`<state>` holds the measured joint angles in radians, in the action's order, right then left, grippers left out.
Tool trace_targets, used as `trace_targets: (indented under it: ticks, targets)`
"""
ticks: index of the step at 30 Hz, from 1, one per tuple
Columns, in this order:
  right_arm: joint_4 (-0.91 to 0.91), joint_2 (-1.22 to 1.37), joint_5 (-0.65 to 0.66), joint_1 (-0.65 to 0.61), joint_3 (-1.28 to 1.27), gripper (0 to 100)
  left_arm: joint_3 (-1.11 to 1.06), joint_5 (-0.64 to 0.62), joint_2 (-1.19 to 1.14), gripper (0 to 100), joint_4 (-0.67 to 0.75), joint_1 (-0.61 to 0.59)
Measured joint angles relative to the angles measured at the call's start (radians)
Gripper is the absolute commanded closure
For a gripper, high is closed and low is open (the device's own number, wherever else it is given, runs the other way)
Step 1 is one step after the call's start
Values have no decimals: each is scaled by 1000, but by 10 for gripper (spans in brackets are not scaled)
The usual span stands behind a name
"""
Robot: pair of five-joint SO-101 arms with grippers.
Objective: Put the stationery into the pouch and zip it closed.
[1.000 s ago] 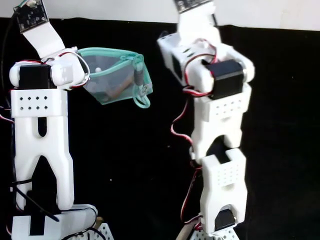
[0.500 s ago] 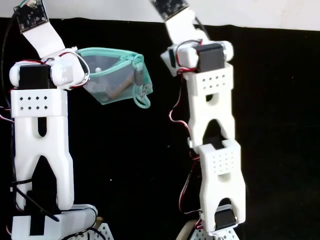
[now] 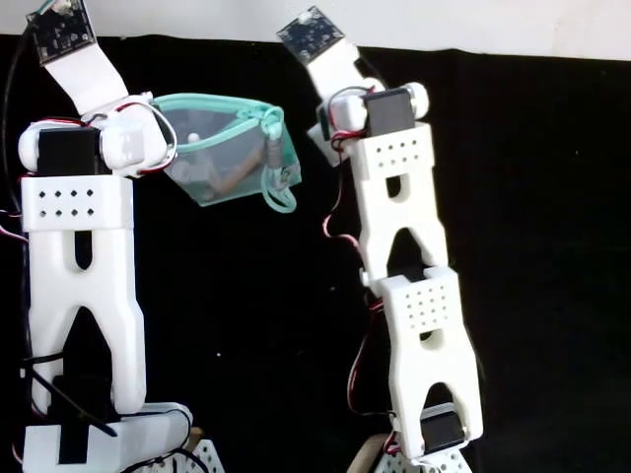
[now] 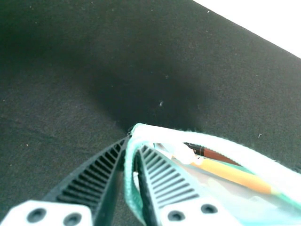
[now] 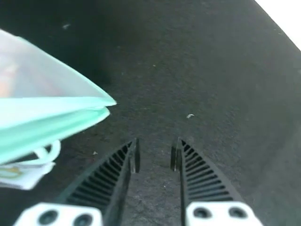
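A translucent teal pouch (image 3: 232,148) hangs over the black table, held at one end by my left gripper (image 4: 133,146), which is shut on its teal rim. Through the pouch (image 4: 214,143) I see a yellow pencil (image 4: 235,176) and a dark red pen (image 4: 211,153) inside. A teal loop (image 3: 279,197) and a small tag dangle from the pouch's other end. My right gripper (image 5: 155,150) is open with a narrow gap and nothing between its fingers. It sits just beside the free corner of the pouch (image 5: 42,103), apart from it, with the loop (image 5: 47,153) close by.
A black cloth (image 3: 532,197) covers the table, with a white wall strip along the far edge. The two white arms (image 3: 79,256) stand side by side, with cables trailing at the right arm's base (image 3: 434,434).
The right arm has swung left and stretched out, bringing its wrist close to the pouch's free end. The left arm and the pouch have kept still.
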<state>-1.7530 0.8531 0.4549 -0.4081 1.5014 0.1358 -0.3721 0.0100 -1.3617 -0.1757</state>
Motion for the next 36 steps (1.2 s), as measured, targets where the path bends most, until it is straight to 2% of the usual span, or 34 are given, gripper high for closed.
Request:
trace_targets:
  ticks: [9,26,36]
  targets:
    - [0,0,-9,-66,0,884,0,0,0,993,0,0]
    - [-3,-2,-9,-80,-12,884,0,0,0,993,0,-3]
    - [-3,-235,-11,-144,-414,884,0,0,-6,993,0,-3]
